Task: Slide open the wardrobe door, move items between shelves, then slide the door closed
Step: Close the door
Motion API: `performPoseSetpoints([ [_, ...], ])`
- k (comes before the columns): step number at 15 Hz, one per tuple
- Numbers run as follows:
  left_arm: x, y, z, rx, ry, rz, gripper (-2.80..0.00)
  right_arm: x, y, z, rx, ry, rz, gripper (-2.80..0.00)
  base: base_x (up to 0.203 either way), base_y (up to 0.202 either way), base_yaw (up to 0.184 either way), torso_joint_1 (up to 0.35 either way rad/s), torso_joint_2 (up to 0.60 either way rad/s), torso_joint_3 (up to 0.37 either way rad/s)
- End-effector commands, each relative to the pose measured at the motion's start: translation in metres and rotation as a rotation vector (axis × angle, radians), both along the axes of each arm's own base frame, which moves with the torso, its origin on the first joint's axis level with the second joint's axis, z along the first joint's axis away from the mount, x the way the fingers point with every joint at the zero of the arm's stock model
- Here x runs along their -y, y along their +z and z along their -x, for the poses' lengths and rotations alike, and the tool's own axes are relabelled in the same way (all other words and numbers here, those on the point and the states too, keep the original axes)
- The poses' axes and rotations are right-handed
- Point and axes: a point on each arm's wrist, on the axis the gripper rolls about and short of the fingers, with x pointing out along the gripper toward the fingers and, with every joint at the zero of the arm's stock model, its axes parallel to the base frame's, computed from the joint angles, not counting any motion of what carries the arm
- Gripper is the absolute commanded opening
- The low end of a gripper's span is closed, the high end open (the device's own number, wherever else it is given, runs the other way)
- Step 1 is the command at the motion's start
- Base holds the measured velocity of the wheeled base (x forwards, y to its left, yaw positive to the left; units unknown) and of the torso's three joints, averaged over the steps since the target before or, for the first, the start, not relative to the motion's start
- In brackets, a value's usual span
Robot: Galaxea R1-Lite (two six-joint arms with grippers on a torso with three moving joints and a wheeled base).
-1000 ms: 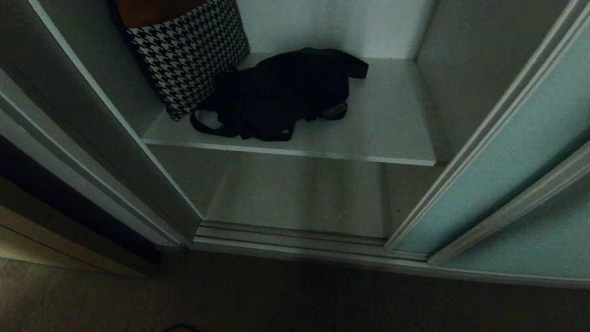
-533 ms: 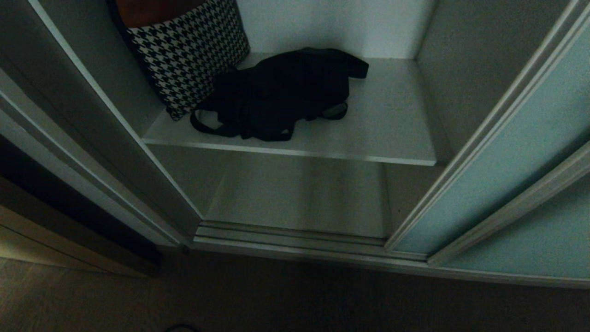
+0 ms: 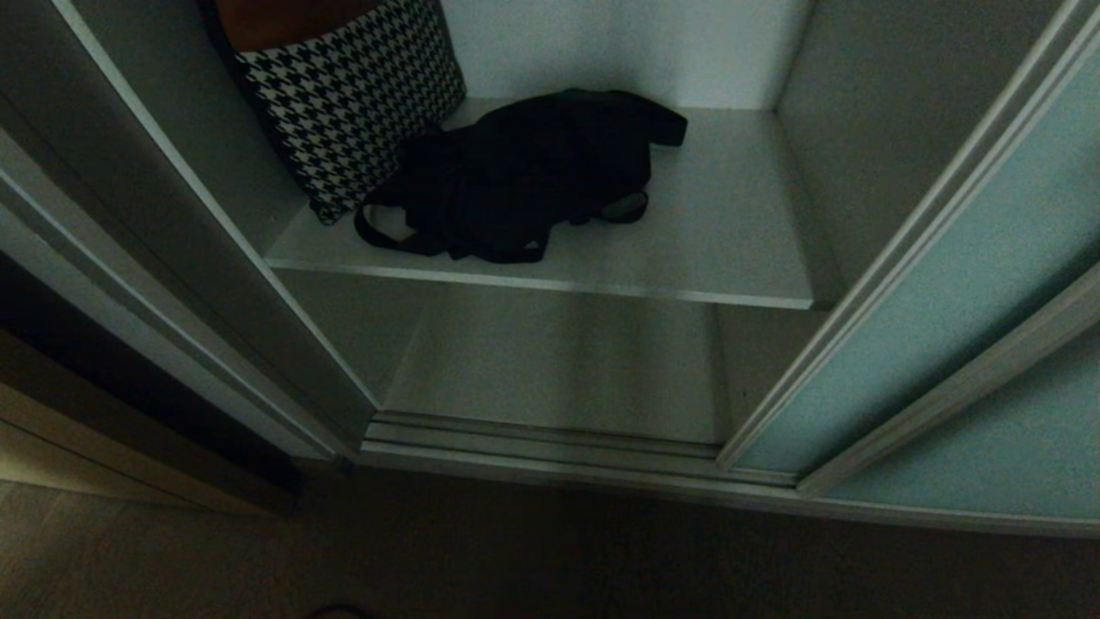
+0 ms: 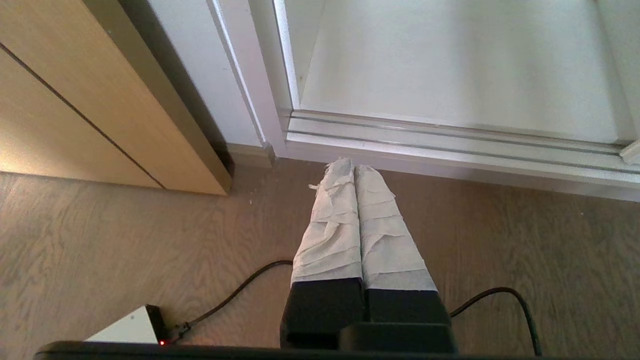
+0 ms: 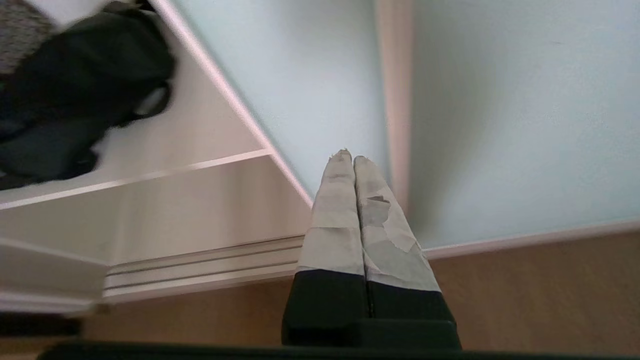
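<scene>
On upper shelf (image 3: 730, 232): one black bag (image 3: 524, 176), one houndstooth cushion (image 3: 361, 94).

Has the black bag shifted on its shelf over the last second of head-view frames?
No. The black bag lies in the same spot on the shelf, its strap loop equally near the shelf's front edge and its side against the houndstooth cushion.

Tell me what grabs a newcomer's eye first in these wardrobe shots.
The floppy black bag slumped on the upper shelf stands out first, its straps spilling toward the front edge. Beside it, at the shelf's left end, a black-and-white houndstooth cushion leans against the side wall. To the right, the pale blue-green sliding wardrobe door stands pushed aside, leaving the compartment open.
</scene>
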Motion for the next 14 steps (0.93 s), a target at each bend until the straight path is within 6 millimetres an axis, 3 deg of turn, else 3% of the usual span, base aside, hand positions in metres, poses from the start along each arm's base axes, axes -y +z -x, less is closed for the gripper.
performPoseSetpoints([
  [1,0.000,0.000,0.000,-0.001,0.000,0.000,-2.80,0.001,0.000,-0.012,-0.031,-0.028,0.000,-2.80,0.000,0.000,0.000,0.000,0.00,0.000],
  [14,0.000,0.000,0.000,0.001,0.000,0.000,-2.80,0.020,0.011,-0.066,0.009,-0.116,0.011,-2.80,0.000,0.000,0.000,0.000,0.00,0.000],
])
